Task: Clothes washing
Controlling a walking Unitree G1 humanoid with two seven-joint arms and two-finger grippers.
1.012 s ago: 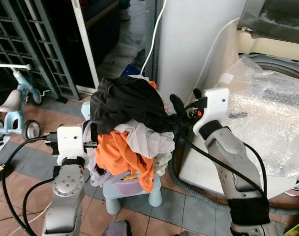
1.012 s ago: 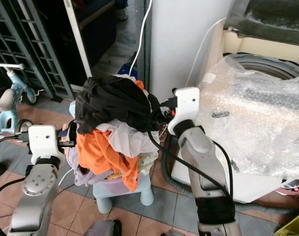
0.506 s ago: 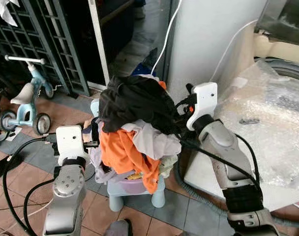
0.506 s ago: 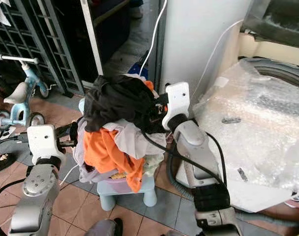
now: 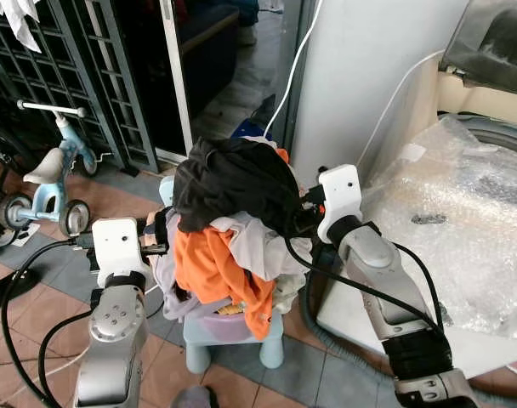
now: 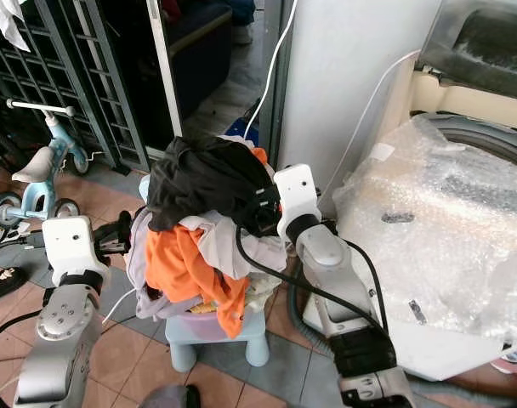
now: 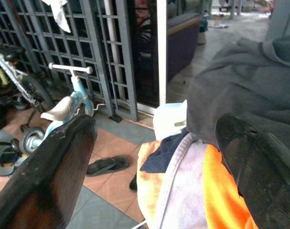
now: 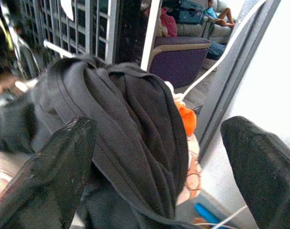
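While the tiled floor [image 5: 37, 314] carries a blue stool [image 5: 229, 331], the clothes pile [image 5: 229, 221] sits on it beside the wrapped washing machine [image 5: 463, 221]. Left gripper [image 7: 154, 162] and right gripper [image 8: 157, 157] flank it, fingers apart. Left wrist view shows sandals [image 7: 107, 165].

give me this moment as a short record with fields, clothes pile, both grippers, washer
pile: black garment on top, orange and white clothes below, heaped in a basin on a blue stool
left gripper: open, at the pile's left side
right gripper: open, fingers either side of the black garment
washer: to the robot's right, top covered in bubble wrap
floor: tiled, tricycle by the grille
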